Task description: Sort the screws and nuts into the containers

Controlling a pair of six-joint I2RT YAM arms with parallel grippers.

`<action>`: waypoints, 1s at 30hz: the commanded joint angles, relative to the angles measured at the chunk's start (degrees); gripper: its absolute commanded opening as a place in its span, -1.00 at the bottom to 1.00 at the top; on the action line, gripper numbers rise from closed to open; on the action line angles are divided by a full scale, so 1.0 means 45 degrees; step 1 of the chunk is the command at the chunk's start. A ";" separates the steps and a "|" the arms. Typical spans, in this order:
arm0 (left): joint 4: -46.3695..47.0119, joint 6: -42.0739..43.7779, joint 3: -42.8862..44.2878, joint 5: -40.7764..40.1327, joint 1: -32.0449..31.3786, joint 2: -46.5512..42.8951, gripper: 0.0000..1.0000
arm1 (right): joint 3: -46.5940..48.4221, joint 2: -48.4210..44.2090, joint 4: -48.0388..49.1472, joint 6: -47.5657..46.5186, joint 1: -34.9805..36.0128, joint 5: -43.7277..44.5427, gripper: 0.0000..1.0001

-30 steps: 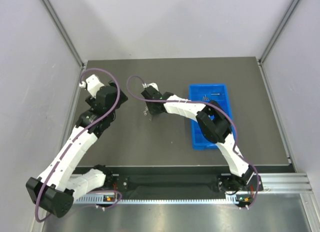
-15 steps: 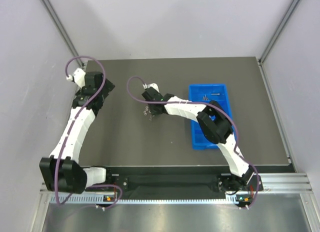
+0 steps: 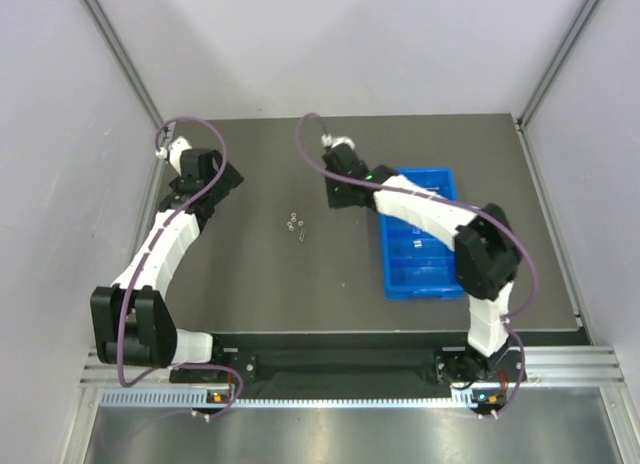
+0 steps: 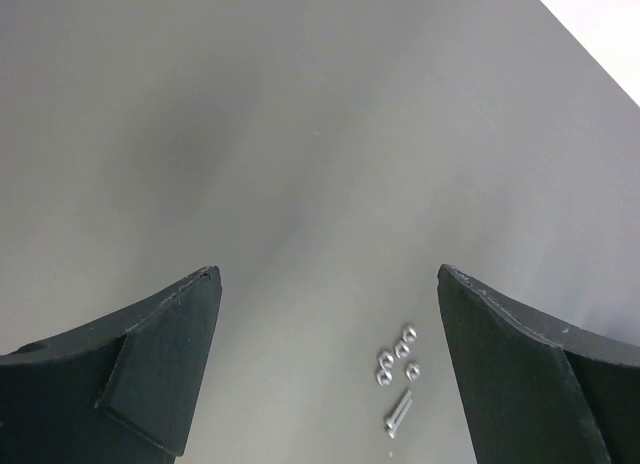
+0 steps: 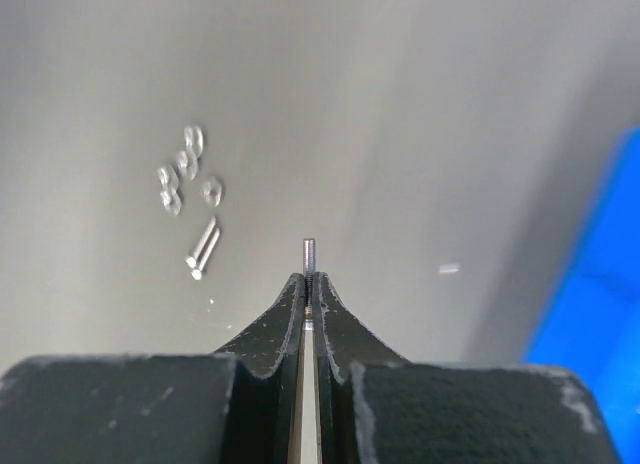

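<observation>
Right wrist view: the right hand (image 5: 309,284) is closed tight on 1 thin silvery metal screw (image 5: 309,250), pinched along its shank, with the tip standing out beyond the fingertips. On the dark grey desk (image 5: 400,104) lie 2 short loose screws (image 5: 202,250), side by side. Just beside them is a cluster of small silvery ring-like nuts (image 5: 183,172). A bright blue rectangular plastic tray (image 5: 600,304) enters at the right edge.

Top view: the right hand (image 3: 338,189) hangs between the cluster and the tray (image 3: 385,246), near the tray's far left corner.

Left wrist view: the left hand (image 4: 325,276) is spread wide and holds nothing, well apart from the nuts (image 4: 398,354).

Handling, as judged: each piece is light, rigid and smooth, so it is apt to roll or pivot in a pinch. A screw is best taken across mid-shank. A nut sits low and wants a careful squeeze across its flats.
</observation>
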 commanded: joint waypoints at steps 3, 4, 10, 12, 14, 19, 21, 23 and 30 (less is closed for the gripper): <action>0.1274 0.0460 -0.0049 0.1761 0.0192 -0.0244 0.86 | -0.0974 -0.3107 -0.0108 0.0347 -0.1826 0.0603 -1.00; 0.1137 0.0440 0.0009 0.1878 0.0231 -0.0089 0.86 | -0.1250 -0.3403 -0.0109 0.0386 -0.2082 0.0761 -1.00; 0.1057 0.0440 0.0087 0.3009 0.0388 0.0205 0.86 | -0.3730 -0.5455 0.0106 0.0737 -0.4114 0.1582 -1.00; 0.1038 0.0382 0.0127 0.3245 0.0446 0.0225 0.86 | -0.4492 -0.5730 0.0359 0.0738 -0.4720 0.1602 -1.00; 0.1037 0.0342 0.0204 0.3927 0.0544 0.0225 0.85 | -0.5019 -0.5633 0.0535 0.0738 -0.5090 0.1622 -1.00; 0.1466 0.0284 -0.0048 0.4575 0.0857 -0.0067 0.84 | -0.5295 -0.5106 0.0790 0.0952 -0.5190 0.1582 -1.00; 0.1564 0.0264 -0.0146 0.4633 0.0838 -0.0126 0.84 | -0.5296 -0.4911 0.0829 0.1011 -0.5190 0.1679 -1.00; 0.1584 0.0264 -0.0147 0.4653 0.1186 -0.0107 0.84 | -0.5276 -0.4793 0.0771 0.1128 -0.5190 0.1758 -1.00; 0.1623 -0.0126 -0.0127 0.5314 0.1638 0.0283 0.82 | -0.5842 -0.4930 0.0633 0.1383 -0.5190 0.1875 -0.99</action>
